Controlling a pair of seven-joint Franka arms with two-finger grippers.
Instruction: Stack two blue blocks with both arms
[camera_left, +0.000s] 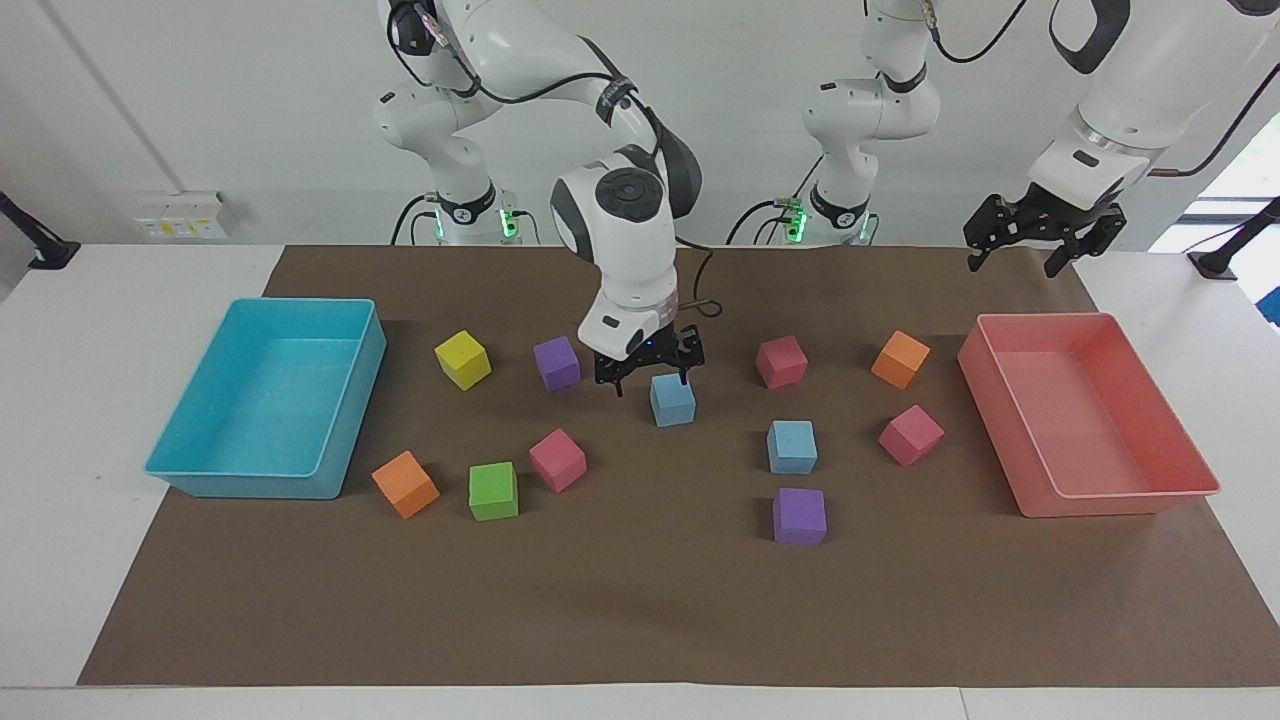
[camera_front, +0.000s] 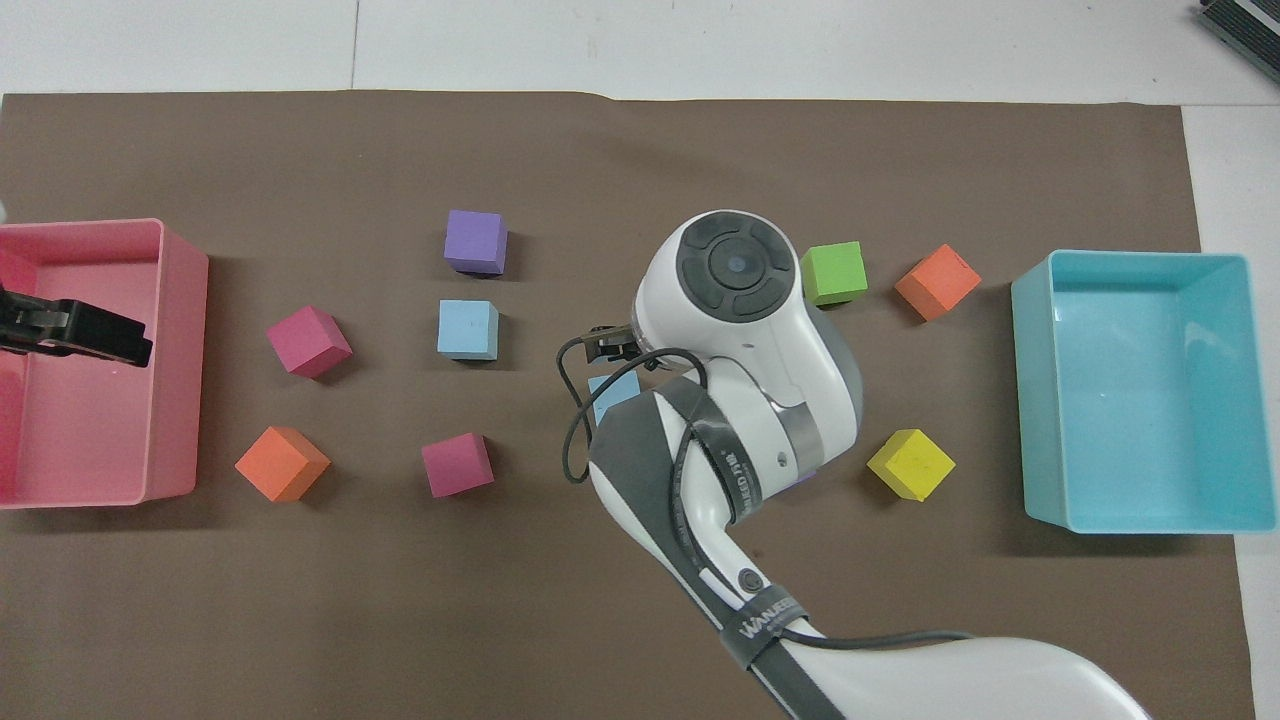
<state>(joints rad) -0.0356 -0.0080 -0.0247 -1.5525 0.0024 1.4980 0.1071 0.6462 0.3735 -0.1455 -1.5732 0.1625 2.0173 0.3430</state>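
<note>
One blue block (camera_left: 673, 400) sits on the brown mat mid-worktop, with the right gripper (camera_left: 648, 366) hanging just above it, fingers spread and holding nothing. The second blue block (camera_left: 792, 446) lies a bit farther from the robots, toward the left arm's end, with a purple cube (camera_left: 799, 516) just past it, farther again. Another purple cube (camera_left: 557, 362) sits beside the right gripper. The left gripper (camera_left: 1040, 232) waits up in the air over the near edge of the pink tray (camera_left: 1120, 490), fingers spread too, empty. The cyan tray (camera_left: 190, 472) is at the right arm's end.
</note>
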